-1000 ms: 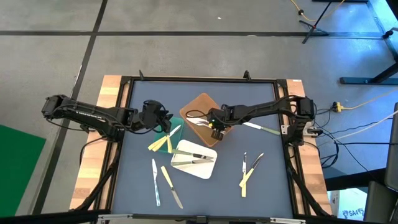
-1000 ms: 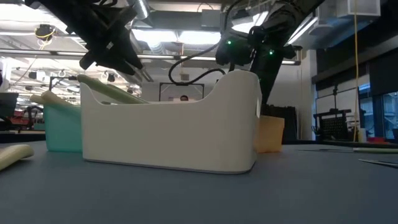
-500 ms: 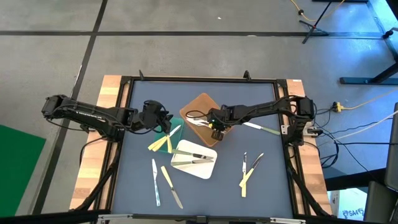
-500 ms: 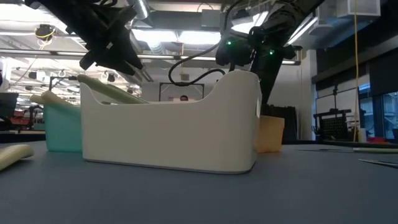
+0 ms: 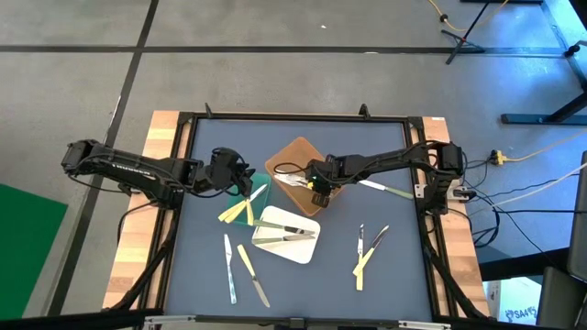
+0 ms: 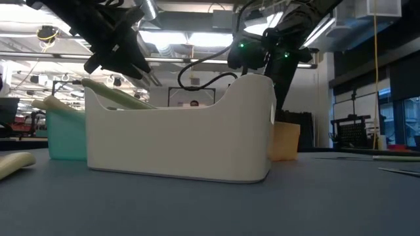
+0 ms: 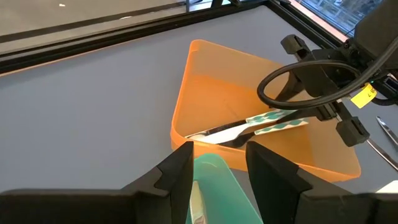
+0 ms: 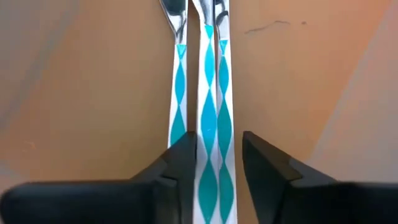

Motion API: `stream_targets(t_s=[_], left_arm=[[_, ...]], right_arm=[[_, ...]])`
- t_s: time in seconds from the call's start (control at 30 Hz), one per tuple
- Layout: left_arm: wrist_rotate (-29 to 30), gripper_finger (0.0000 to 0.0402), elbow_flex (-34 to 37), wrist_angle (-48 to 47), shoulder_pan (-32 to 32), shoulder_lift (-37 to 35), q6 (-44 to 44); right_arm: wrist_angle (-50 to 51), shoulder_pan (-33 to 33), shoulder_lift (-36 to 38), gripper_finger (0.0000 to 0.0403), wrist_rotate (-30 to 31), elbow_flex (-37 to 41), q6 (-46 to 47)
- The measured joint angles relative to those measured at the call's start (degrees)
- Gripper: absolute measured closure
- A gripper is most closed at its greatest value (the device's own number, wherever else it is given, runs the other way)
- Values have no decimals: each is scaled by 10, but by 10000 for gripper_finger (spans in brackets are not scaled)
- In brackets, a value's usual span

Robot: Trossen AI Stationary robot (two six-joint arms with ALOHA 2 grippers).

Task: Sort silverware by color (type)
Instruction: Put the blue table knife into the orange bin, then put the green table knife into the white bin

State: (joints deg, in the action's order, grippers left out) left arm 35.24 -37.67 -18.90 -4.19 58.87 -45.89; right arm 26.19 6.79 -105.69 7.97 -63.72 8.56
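- Nothing had visibly shifted since a second earlier; both arms and every piece lay as before.
- Left gripper hovered over the green tray, fingers parted and empty in its wrist view, probably just after a drop there.
- Yellow-handled pieces leaned out over that tray's edge; two more pieces lay loose on the table nearer the front, unsorted.
- White tray held a couple of pale green-handled pieces, grouped by colour.
- Right gripper sat low in the brown tray, fingers slightly parted either side of a teal-patterned handle. Two matching handles lay alongside it. I could not tell whether it was gripped or freed.
- Right of the trays, three pieces waited on the table, with one long piece under the right arm.
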Motion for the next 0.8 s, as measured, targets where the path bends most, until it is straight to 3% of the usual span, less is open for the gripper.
stream_targets(t_s=[0.13,0.43,0.63,0.8], left_arm=[[0,260,0,0,0,0,0],[0,260,0,0,0,0,0],[0,260,0,0,0,0,0],[-2,260,0,1,0,0,0]], right_arm=[[0,0,0,264,0,0,0],[9,0,17,264,0,-1,-1],[26,0,62,264,-2,-1,-3],[104,-2,122,265,-23,-1,-11]])
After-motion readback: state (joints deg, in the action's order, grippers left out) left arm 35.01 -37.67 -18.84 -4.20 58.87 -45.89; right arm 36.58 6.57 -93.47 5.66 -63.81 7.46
